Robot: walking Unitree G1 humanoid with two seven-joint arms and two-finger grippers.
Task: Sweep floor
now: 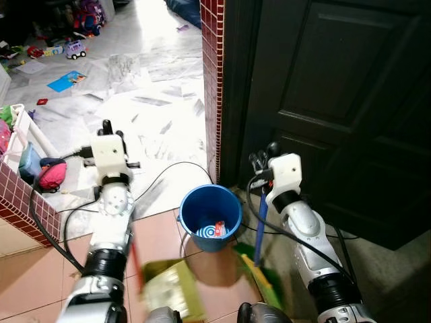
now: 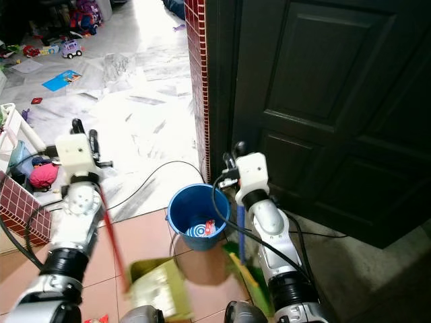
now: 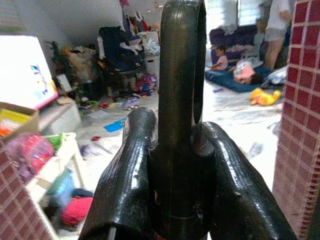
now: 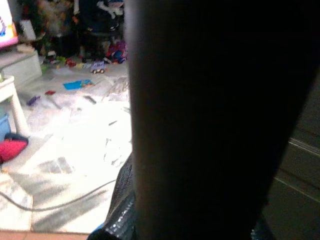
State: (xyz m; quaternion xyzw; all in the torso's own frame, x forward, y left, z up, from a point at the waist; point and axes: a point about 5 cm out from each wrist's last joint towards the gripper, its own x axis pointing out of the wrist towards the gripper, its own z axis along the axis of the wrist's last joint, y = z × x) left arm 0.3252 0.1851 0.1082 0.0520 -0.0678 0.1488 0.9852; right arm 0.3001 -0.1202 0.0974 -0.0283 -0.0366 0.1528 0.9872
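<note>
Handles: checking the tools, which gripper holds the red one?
The left gripper holds the red handle of the dustpan; the right gripper's is blue.

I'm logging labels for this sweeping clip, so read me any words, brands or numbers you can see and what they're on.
None can be read.
Wrapper in the blue bucket: red and blue print, too blurred.
Blue sheet on the floor: too small.
White board: blue marks, illegible.
</note>
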